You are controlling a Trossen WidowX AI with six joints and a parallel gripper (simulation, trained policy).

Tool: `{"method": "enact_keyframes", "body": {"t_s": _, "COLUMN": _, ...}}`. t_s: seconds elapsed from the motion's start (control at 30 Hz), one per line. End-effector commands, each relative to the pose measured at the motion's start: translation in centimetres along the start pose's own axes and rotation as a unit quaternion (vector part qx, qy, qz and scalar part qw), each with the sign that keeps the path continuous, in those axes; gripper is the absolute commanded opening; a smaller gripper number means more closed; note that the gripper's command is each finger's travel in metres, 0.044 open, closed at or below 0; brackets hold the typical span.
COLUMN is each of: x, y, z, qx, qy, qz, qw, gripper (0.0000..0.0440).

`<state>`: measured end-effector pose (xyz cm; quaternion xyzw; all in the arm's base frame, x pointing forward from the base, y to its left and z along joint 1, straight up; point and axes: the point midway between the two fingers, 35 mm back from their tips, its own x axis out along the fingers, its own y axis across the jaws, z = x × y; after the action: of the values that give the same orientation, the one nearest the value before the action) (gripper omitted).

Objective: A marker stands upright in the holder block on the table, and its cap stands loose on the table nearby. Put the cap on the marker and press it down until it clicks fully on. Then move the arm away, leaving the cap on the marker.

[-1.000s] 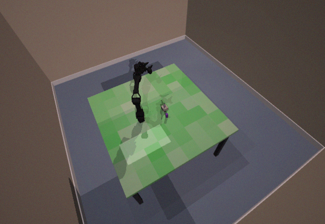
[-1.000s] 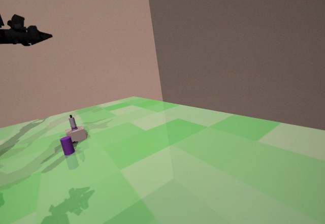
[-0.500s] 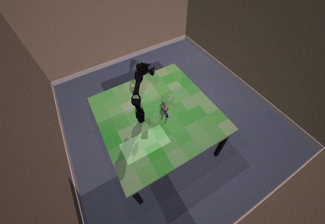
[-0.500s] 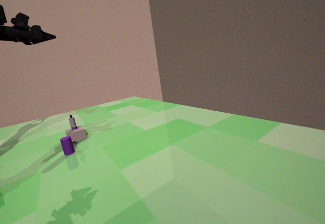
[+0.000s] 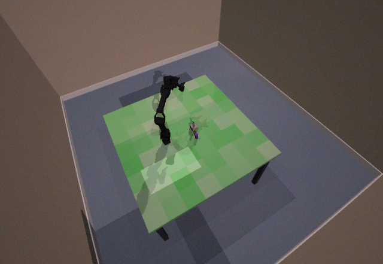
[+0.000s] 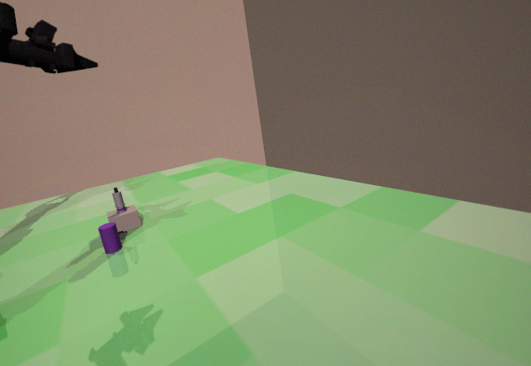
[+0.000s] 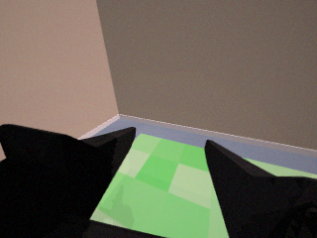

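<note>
Exterior view first: the purple cap [image 5: 196, 136] [image 6: 109, 238] is standing upright on the green tabletop [image 5: 228, 168] [image 6: 343, 241] [image 7: 158, 208], just to the near side of the pale holder block [image 5: 195, 129] [image 6: 129, 219]. The marker [image 5: 193, 124] [image 6: 119, 201] is rising from that block, its dark tip showing (bare as can be, from where I'm standing). High at the left, the black claw [image 5: 182, 85] [image 6: 94, 65] [image 7: 169, 138] is hanging well apart from both, pointing right. In the wrist view, its fingers are standing open, with nothing between them.
</note>
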<state>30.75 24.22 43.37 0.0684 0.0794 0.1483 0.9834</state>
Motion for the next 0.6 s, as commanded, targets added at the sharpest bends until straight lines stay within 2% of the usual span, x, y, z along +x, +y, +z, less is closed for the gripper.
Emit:
{"method": "enact_keyframes", "body": {"t_s": 0.0, "x": 0.0, "y": -0.6, "z": -0.3, "qx": 0.006, "qy": 0.012, "qz": -0.001, "qw": 1.000, "gripper": 0.0333}}
{"method": "enact_keyframes", "body": {"t_s": 0.57, "x": 0.1, "y": -4.8, "z": -2.0, "qx": 0.038, "qy": 0.075, "qz": -0.035, "qw": 0.996, "gripper": 0.0332}}
